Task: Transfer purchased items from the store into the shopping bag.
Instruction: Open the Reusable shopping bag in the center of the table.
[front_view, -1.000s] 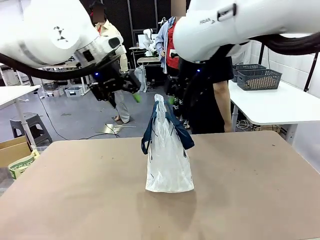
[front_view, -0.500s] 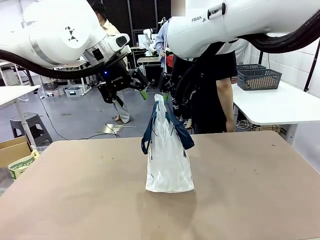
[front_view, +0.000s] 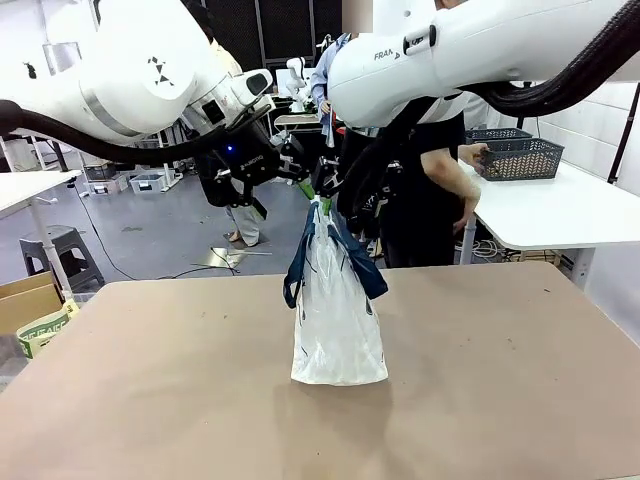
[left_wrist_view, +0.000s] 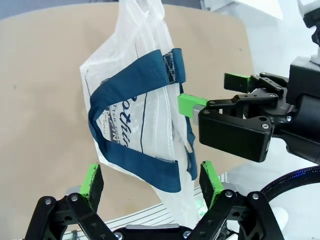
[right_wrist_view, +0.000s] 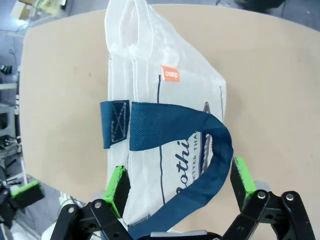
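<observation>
The shopping bag (front_view: 337, 325) stands upright mid-table, translucent white with navy strap handles (front_view: 352, 255) drooping down both sides. My left gripper (front_view: 300, 176) hovers open just left of the bag's top. My right gripper (front_view: 330, 192) hovers open just right of it. In the left wrist view the bag (left_wrist_view: 131, 107) lies ahead of my open left gripper (left_wrist_view: 150, 182), with the right gripper (left_wrist_view: 212, 92) beside it. My open right gripper (right_wrist_view: 181, 181) frames the bag (right_wrist_view: 165, 95) and a blue handle (right_wrist_view: 200, 150). The dark lattice basket (front_view: 515, 158) sits on a side table. The purchased items are out of view.
A person (front_view: 430, 190) stands behind the far table edge, one hand (front_view: 472, 155) at the dark lattice basket on the white side table (front_view: 560, 215). The brown tabletop (front_view: 150, 380) is bare around the bag. A cardboard box (front_view: 25, 300) sits on the floor at left.
Both grippers have closed in on the bag's top from either side, staying open. The person has reached a hand toward the basket on the side table.
</observation>
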